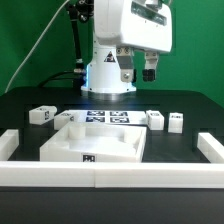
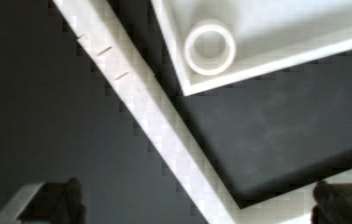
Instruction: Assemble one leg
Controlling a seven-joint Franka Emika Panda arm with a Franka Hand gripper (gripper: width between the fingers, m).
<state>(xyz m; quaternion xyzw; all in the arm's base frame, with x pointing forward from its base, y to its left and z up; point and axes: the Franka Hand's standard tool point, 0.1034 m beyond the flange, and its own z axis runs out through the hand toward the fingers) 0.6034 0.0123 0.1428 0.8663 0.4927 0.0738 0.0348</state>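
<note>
Four small white legs with tag markers stand on the black table: two at the exterior view's left (image 1: 42,115) (image 1: 68,119) and two at its right (image 1: 155,120) (image 1: 176,122). The large white square panel (image 1: 95,146) lies in front of them. My gripper (image 1: 138,72) hangs high above the table, in front of the right-hand legs, open and empty. In the wrist view the gripper (image 2: 194,206) has its dark fingertips (image 2: 48,205) far apart with nothing between them. That view shows a panel corner with a round hole (image 2: 212,48) and no leg.
The marker board (image 1: 106,118) lies flat behind the panel. White rails border the table at the front (image 1: 100,173), the exterior view's left (image 1: 10,146) and its right (image 1: 210,148). A white strip (image 2: 146,110) crosses the wrist view diagonally.
</note>
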